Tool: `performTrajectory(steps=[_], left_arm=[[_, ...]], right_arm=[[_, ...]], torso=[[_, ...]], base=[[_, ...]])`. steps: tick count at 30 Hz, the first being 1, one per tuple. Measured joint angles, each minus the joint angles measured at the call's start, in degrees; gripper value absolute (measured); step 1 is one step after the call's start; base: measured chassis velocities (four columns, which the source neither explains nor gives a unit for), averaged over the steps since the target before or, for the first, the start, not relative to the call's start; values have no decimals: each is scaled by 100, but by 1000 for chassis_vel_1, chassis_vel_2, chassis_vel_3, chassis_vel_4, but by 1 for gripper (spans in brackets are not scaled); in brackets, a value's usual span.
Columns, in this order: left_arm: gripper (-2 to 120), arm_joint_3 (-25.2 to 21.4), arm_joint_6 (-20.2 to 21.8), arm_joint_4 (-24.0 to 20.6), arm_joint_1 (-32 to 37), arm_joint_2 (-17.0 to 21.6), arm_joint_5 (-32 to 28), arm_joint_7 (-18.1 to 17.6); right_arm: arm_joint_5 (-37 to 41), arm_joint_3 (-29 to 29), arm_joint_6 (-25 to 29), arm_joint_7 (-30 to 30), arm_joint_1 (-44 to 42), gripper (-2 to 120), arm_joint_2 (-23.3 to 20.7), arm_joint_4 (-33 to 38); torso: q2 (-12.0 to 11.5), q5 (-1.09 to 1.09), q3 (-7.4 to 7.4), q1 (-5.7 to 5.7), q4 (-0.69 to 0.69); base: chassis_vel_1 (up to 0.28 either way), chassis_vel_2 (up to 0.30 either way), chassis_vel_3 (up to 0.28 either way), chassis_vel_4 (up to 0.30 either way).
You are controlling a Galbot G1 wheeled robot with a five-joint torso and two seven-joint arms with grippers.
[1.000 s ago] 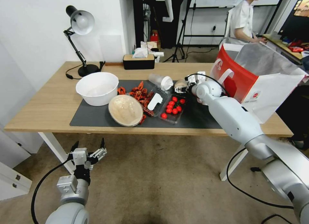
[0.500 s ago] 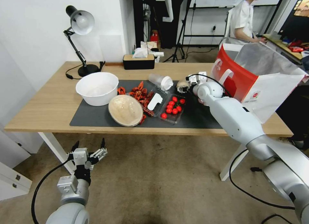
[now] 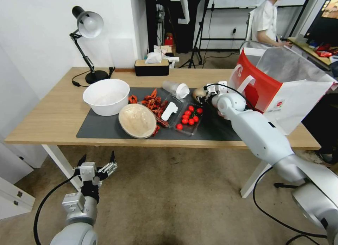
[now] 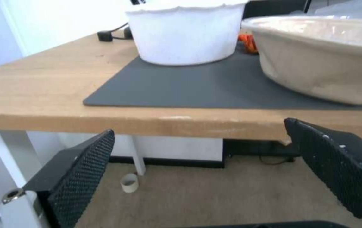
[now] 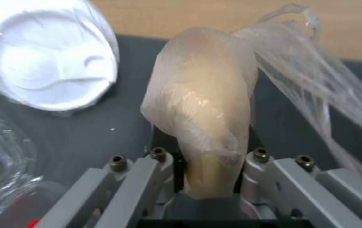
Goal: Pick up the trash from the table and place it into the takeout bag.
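1. Red-and-white bag [image 3: 267, 90] standing open at the table's right end, not yet reached.
2. Right gripper [image 3: 206, 92], shifted closer to the bag than a second ago, closing on the ball [image 5: 202, 126], still on the mat beside the lidded cup [image 3: 176, 89].
3. Left gripper [image 3: 95, 167] parked wide open, well below the bag, holding nothing.

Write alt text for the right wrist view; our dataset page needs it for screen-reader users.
The right claw is closing on a beige ball in clear wrap, resting on a dark mat. A clear plastic cup with white lid lies beside it.
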Motion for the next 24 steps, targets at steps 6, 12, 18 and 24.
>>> performTrajectory(steps=[6, 12, 18, 24], left_arm=[[100, -4, 11, -95, 4, -1, 27, -2], [100, 9, 16, -190, 44, -24, 92, -5], [100, 3, 15, -224, 108, -36, 111, -5], [100, -1, 11, -263, 139, -67, 115, -8]], right_arm=[[-88, 342, -82, 151, -360, 8, -524, 1045], [-258, 469, -154, 186, -614, 8, -838, 1714], [-508, 551, -153, 111, -891, 8, -1141, 2354], [-665, 804, -73, -25, -1132, 8, -1487, 2984]], torso=[[0, -2, -1, 0, -1], [0, -1, -1, 0, 0], [0, 0, 0, 0, 0], [0, 0, -1, 0, -1]], base=[[0, 0, 0, 0], [0, 0, 0, 0], [0, 0, 0, 0], [0, 0, 0, 0]])
